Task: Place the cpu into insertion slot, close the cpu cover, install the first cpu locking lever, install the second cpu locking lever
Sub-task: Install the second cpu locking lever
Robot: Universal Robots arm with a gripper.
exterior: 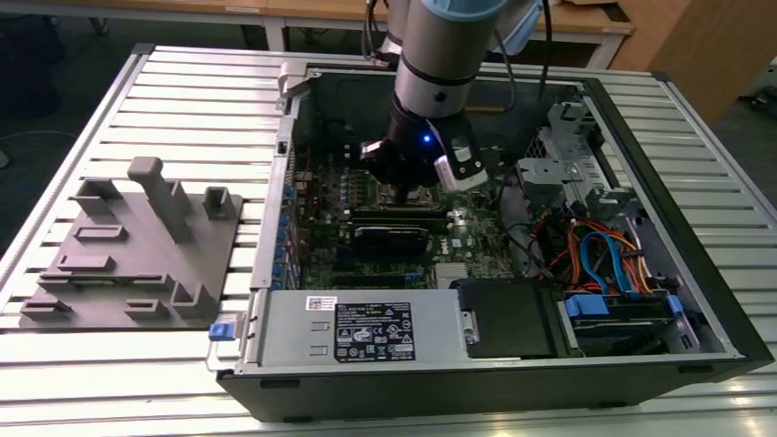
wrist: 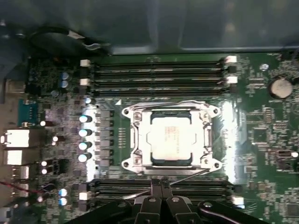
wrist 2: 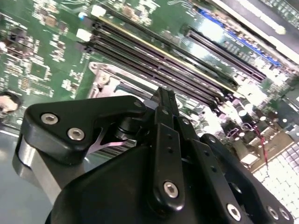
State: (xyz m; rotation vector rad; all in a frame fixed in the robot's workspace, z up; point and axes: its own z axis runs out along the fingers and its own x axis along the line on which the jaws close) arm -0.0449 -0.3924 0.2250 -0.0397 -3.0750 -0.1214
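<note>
The cpu (wrist: 170, 137), a dull silver square, lies flat in the insertion slot (wrist: 128, 163) on the green motherboard. The cpu cover (wrist: 138, 140), a silver frame, lies down around the chip's edges. A thin silver lever rod (wrist: 187, 176) runs slantwise along the socket's side, close to the fingertips. My gripper (wrist: 161, 183) hovers just beside that side of the socket, with its black fingers pressed together and nothing visible between them. In the second wrist view the gripper (wrist 2: 166, 93) stands over the socket's silver rim (wrist 2: 100, 77). In the exterior view the gripper (exterior: 407, 194) reaches down into the open computer case.
Long black memory slots (wrist: 159, 74) flank the socket on two sides. Capacitors (wrist: 84, 140) and a coin battery (wrist: 280, 87) sit nearby. The case walls (exterior: 680, 364), a power supply (exterior: 364, 332) and blue and orange cables (exterior: 601, 255) surround the board. A grey fixture plate (exterior: 134, 255) lies at the exterior view's left.
</note>
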